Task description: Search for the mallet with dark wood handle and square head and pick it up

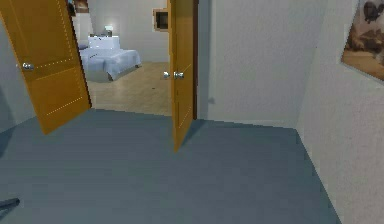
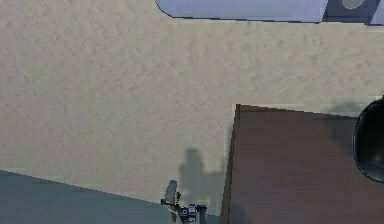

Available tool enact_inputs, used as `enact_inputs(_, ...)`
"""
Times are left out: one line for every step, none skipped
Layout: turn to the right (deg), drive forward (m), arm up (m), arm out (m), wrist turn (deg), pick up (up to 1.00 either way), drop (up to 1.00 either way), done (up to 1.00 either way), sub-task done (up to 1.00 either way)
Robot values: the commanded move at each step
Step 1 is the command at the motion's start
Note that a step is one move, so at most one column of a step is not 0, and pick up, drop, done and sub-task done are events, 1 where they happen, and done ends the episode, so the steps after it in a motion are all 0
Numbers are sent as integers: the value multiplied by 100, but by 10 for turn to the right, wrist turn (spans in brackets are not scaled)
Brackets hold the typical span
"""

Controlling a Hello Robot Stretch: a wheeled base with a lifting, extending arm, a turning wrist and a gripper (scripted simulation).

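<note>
Arm side view first: my fingers [image 2: 170, 189] poke up at the bottom edge, just left of the two small white marker squares [image 2: 189, 211]. Behind them are bare beige wall [image 2: 100, 90] and a strip of blue-grey floor [image 2: 60, 200], and a mallet with a grey head and brown handle is at them, so I hold it. Whether they are spread or drawn together I cannot tell. Just to their right is a dark brown wooden tabletop [image 2: 300, 165], with a dark round object [image 2: 372, 140] on it at the picture's right edge. A pale blue-grey slab [image 2: 250, 8] runs along the top edge.

In the forward view, blue-grey carpet [image 1: 180, 170] leads to a doorway with two orange wooden doors swung wide, the left door [image 1: 50, 60] and the right door [image 1: 183, 70], each with a metal knob. Beyond them lie a light wood floor [image 1: 135, 95] and a bed [image 1: 108, 60] with pale blue bedding, and a small framed picture [image 1: 160, 18] hangs on the far wall. A larger wall picture [image 1: 365, 40] hangs at the forward view's right.
</note>
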Motion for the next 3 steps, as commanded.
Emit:
enact_inputs(0, 0, 0, 0, 0, 100, 0, 0, 0)
enact_inputs(0, 0, 10, 0, 0, 0, 0, 0, 0)
enact_inputs(0, 0, 0, 0, 0, 0, 0, 100, 0)
